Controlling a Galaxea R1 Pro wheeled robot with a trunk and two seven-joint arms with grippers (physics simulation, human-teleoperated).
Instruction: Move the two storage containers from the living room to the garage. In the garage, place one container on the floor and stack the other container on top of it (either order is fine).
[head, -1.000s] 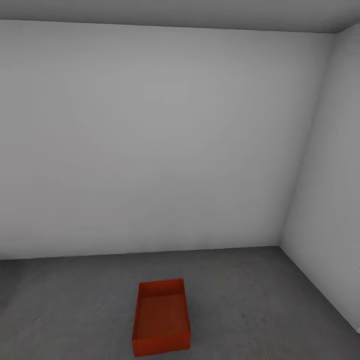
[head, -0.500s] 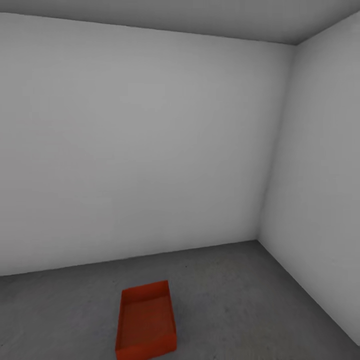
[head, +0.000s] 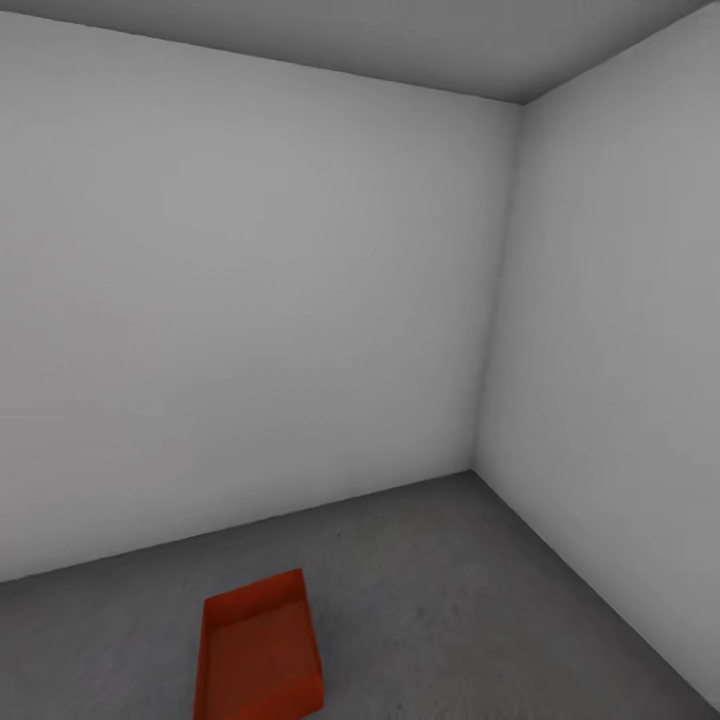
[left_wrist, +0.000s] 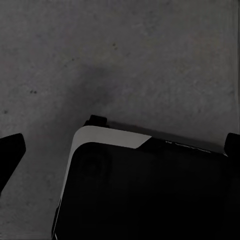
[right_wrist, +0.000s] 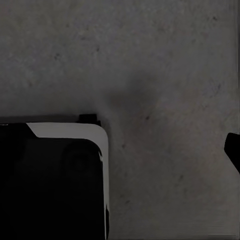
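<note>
The head view looks into a bare corner of the garage; two plain white-grey walls (head: 250, 300) meet at a vertical seam right of centre, under a grey ceiling (head: 400, 40); below them runs the floor (head: 450, 600) — dark grey, mottled concrete. One storage container (head: 258, 648), an orange-red open bin with thin walls and a flat bottom, sits on that floor at the lower left of the head view, its near end cut by the picture's edge, its long side running toward the back wall; it stands well apart from both walls and nothing lies in it. The left wrist view looks down on the same concrete, with a dark rounded body with a pale rim (left_wrist: 145, 190) of the robot below it; dark fingertips (left_wrist: 10, 152) of the left claw show at opposite edges, far apart, so that claw is spread and holds nothing. The right wrist view shows concrete too, and a like dark body with a pale edge (right_wrist: 50, 180); only one dark tip (right_wrist: 234, 147) of the right claw shows at the edge, so I cannot tell whether it is spread or pressed together.
</note>
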